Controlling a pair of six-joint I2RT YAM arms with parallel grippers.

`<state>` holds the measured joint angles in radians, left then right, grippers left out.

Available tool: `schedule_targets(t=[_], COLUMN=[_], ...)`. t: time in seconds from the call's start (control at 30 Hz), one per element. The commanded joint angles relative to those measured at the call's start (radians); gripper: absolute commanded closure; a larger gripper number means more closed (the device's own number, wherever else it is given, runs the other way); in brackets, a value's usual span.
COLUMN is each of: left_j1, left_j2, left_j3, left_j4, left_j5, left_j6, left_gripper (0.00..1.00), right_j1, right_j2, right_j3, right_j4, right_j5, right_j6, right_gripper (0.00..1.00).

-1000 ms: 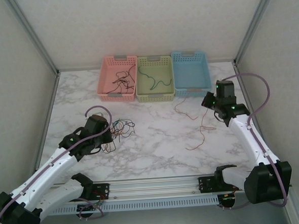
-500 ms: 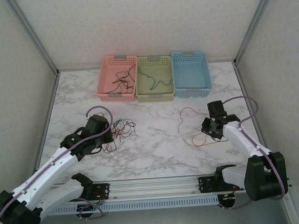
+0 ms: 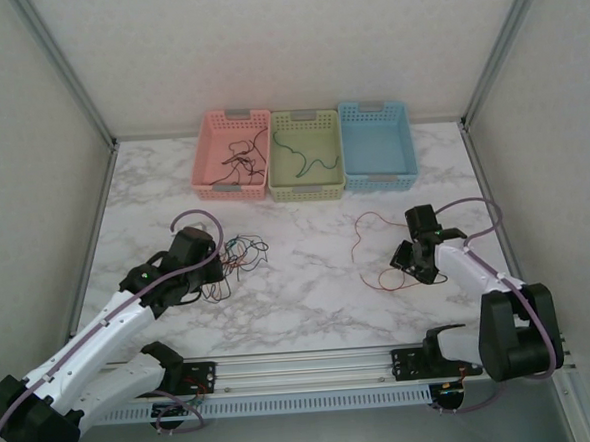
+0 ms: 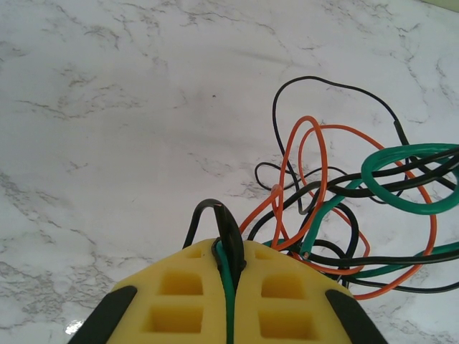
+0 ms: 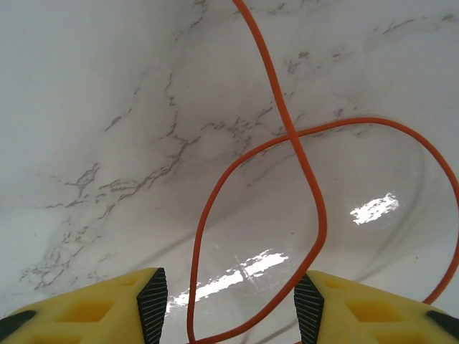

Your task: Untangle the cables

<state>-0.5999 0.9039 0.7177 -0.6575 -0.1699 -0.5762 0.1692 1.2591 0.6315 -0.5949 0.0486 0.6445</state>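
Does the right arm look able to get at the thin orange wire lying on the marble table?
Probably yes. The right hand hangs open over the thin orange wire, and a loop of it lies between its tips on the bare marble table, with nothing in between.

Looks down on a desk (image 3: pixel 309 290) patterned as white marble with thin grey veins, glossy on top. Closes it in on three sides with pale, finely textured panels: far wall (image 3: pixel 284 41), left wall (image 3: pixel 23 198), right wall (image 3: pixel 569 114). Marks the two far corners with slanting grey metal uprights, left post (image 3: pixel 65 70) and right post (image 3: pixel 503 43). Runs a ribbed aluminium rail (image 3: pixel 304 365) along the near edge. Lights the whole space softly and evenly, leaving only faint shadows. Throws bright white glare patches (image 5: pixel 373 206) onto the shiny surface, plain in the close right wrist view.
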Motion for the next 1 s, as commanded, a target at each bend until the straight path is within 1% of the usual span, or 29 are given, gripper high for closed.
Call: schedule_targets(t=[0.0, 0.13, 0.17, 0.23, 0.3, 0.43, 0.5, 0.63, 0.77, 0.87, 0.97], left_j1=[0.008, 0.008, 0.008, 0.008, 0.008, 0.008, 0.008, 0.008, 0.008, 0.008, 0.008], left_j2=[-0.007, -0.007, -0.007, -0.009, -0.008, -0.008, -0.007, -0.008, -0.011, -0.012, -0.013], left_j3=[-0.017, -0.016, -0.017, -0.017, -0.018, -0.019, -0.018, -0.017, -0.017, -0.017, -0.019], left_j4=[0.013, 0.016, 0.015, 0.015, 0.013, 0.015, 0.015, 0.013, 0.014, 0.012, 0.013], left_j5=[0.006, 0.007, 0.007, 0.009, 0.009, 0.007, 0.007, 0.007, 0.006, 0.006, 0.007], left_j6=[0.007, 0.009, 0.009, 0.009, 0.009, 0.009, 0.01, 0.01, 0.009, 0.011, 0.01], left_gripper=[1.0, 1.0, 1.0, 1.0, 1.0, 1.0, 1.0, 1.0, 1.0, 1.0, 1.0], right_j1=[0.006, 0.007, 0.01, 0.012, 0.02, 0.035, 0.035, 0.036, 0.034, 0.026, 0.007], right_j2=[0.033, 0.084, 0.104, 0.143, 0.166, 0.16, 0.158, 0.071, -0.005, -0.005, 0.024], right_j3=[0.011, 0.026, 0.031, 0.042, 0.057, 0.076, 0.098, 0.185, 0.367, 0.545, 0.695], right_j4=[0.013, 0.046, 0.054, 0.065, 0.067, 0.075, 0.067, 0.01, -0.077, -0.133, -0.14], right_j5=[-0.014, -0.025, -0.031, -0.049, -0.062, -0.06, -0.067, -0.044, 0.028, 0.098, 0.129], right_j6=[0.022, 0.032, 0.034, 0.034, 0.033, 0.033, 0.022, -0.004, -0.055, -0.09, -0.091], right_gripper=[0.46, 0.47, 0.48, 0.53, 0.65, 0.9, 1.0, 1.0, 1.0, 1.0, 1.0])
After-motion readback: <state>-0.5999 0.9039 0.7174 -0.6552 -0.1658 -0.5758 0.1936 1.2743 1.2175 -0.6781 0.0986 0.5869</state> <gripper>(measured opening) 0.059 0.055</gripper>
